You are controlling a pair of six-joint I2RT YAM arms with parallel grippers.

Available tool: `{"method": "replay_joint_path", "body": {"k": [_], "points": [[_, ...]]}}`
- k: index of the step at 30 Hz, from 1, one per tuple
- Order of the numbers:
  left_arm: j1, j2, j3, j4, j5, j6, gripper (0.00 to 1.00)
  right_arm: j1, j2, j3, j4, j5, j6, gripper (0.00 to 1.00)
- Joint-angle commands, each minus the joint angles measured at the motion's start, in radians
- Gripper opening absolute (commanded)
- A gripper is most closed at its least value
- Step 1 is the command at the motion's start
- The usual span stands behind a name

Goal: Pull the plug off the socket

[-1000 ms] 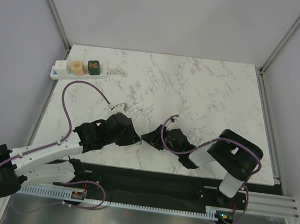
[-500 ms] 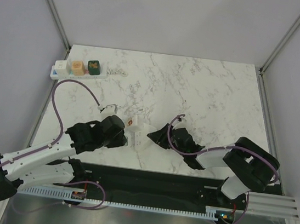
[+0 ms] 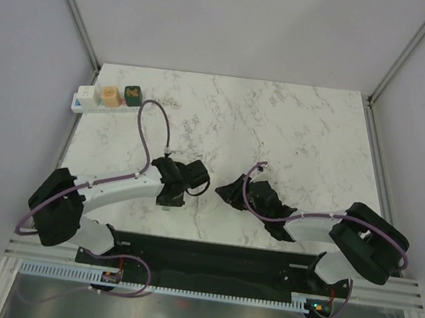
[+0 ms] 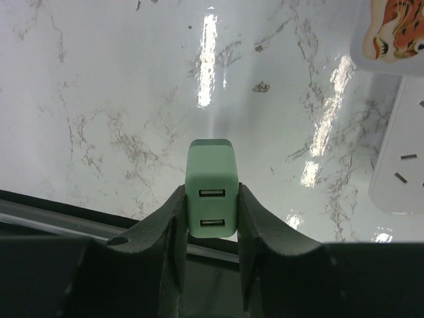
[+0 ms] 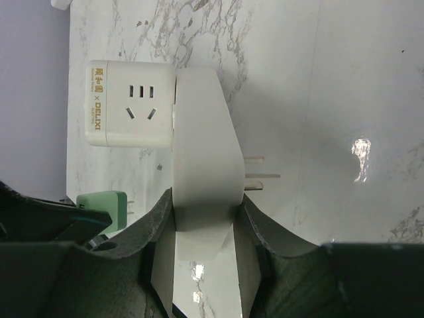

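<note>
Mint-green boxy plastic plug (image 4: 211, 169), smooth matte shell with two USB ports on its end face, is pinched across its narrow sides by the left gripper (image 4: 210, 199), black fingers clenched on it. It sits over the glossy white marble-pattern table (image 3: 302, 132) near the front middle, well apart from the long white power strip (image 3: 101, 99) in the far-left corner. The plug's long axis runs straight out along the fingers. In the right wrist view its thin metal prongs (image 5: 131, 209) are bare and point toward the socket, near it but with a gap, not touching, so I judge the pull done. White hard-plastic socket (image 5: 199, 132) has a wedge body, a cube outlet block (image 5: 129, 112) at one end and its own metal pins (image 5: 260, 176) out the side. It is grasped by the right gripper (image 5: 205, 202), fingers closed on the narrow end. Next move probably releases the plug. Orange tiger-print patch (image 4: 395, 30) is possibly a face of the same socket; can't tell.
</note>
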Motion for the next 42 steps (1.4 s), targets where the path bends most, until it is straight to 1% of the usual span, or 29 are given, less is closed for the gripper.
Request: {"method": "replay_joint_path", "body": {"k": [1,2,3,4,6,7,8,9,10,11,14,16,17,18,20,24,28,29,31,32,33,34,35,36,37,42], "points": [[-0.006,0.091,0.083,-0.077,-0.096,0.035,0.08,-0.01,0.039,-0.047,-0.141,0.05,-0.095,0.0],[-0.009,0.101,0.097,-0.083,-0.107,0.035,0.14,-0.012,0.039,-0.047,-0.136,0.049,-0.098,0.0],[-0.011,0.107,0.101,-0.083,-0.11,0.037,0.22,-0.012,0.041,-0.049,-0.133,0.046,-0.096,0.0],[-0.015,0.108,0.106,-0.083,-0.111,0.037,0.37,-0.01,0.042,-0.05,-0.13,0.044,-0.098,0.0],[-0.017,0.098,0.117,-0.085,-0.115,0.038,0.5,-0.012,0.044,-0.05,-0.129,0.041,-0.099,0.0],[-0.018,0.088,0.124,-0.082,-0.113,0.038,0.62,-0.012,0.045,-0.049,-0.126,0.041,-0.102,0.0],[-0.02,0.078,0.129,-0.08,-0.108,0.04,0.69,-0.01,0.048,-0.05,-0.123,0.039,-0.102,0.0],[-0.026,0.067,0.136,-0.082,-0.108,0.043,0.7,-0.012,0.05,-0.049,-0.12,0.038,-0.104,0.0],[-0.029,0.041,0.153,-0.083,-0.11,0.047,0.75,-0.012,0.057,-0.049,-0.113,0.033,-0.106,0.0],[-0.031,0.024,0.161,-0.076,-0.101,0.057,0.95,-0.012,0.061,-0.047,-0.112,0.03,-0.107,0.0],[-0.034,-0.06,0.189,-0.043,-0.079,0.107,0.99,-0.01,0.074,-0.046,-0.098,0.015,-0.106,0.0],[-0.031,-0.117,0.195,0.032,-0.053,0.171,1.0,-0.012,0.084,-0.046,-0.09,0.007,-0.106,0.0],[-0.031,-0.17,0.193,0.062,-0.018,0.188,1.0,-0.012,0.085,-0.046,-0.09,0.004,-0.107,0.0],[-0.029,-0.194,0.19,0.122,-0.001,0.202,1.0,-0.012,0.087,-0.047,-0.089,0.004,-0.107,0.0],[-0.026,-0.24,0.181,0.167,0.039,0.225,1.0,-0.013,0.085,-0.049,-0.086,0.001,-0.109,0.0],[-0.017,-0.245,0.15,0.231,0.088,0.242,1.0,-0.013,0.085,-0.046,-0.083,-0.016,-0.113,0.0],[0.012,-0.231,0.1,0.283,0.186,0.233,1.0,-0.013,0.084,-0.05,-0.075,-0.034,-0.122,0.0],[0.026,-0.229,0.089,0.317,0.213,0.236,1.0,-0.012,0.082,-0.053,-0.072,-0.036,-0.124,0.0],[0.089,-0.229,0.06,0.358,0.278,0.267,1.0,-0.013,0.082,-0.061,-0.064,-0.045,-0.128,0.0],[0.119,-0.231,0.049,0.407,0.368,0.279,1.0,-0.012,0.082,-0.064,-0.063,-0.051,-0.129,0.0],[0.191,-0.231,0.04,0.423,0.416,0.285,1.0,-0.012,0.077,-0.069,-0.058,-0.056,-0.132,0.0],[0.228,-0.228,0.025,0.437,0.497,0.288,1.0,-0.012,0.076,-0.07,-0.054,-0.065,-0.136,0.0],[0.26,-0.226,0.017,0.466,0.534,0.297,1.0,-0.012,0.073,-0.073,-0.054,-0.066,-0.136,0.0],[0.308,-0.226,0.003,0.481,0.562,0.308,1.0,-0.013,0.068,-0.075,-0.054,-0.066,-0.138,0.0],[0.32,-0.215,-0.001,0.493,0.597,0.336,1.0,-0.013,0.064,-0.075,-0.054,-0.068,-0.138,0.0],[0.365,-0.127,0.003,0.509,0.634,0.362,1.0,-0.012,0.056,-0.07,-0.058,-0.073,-0.145,0.0]]}}
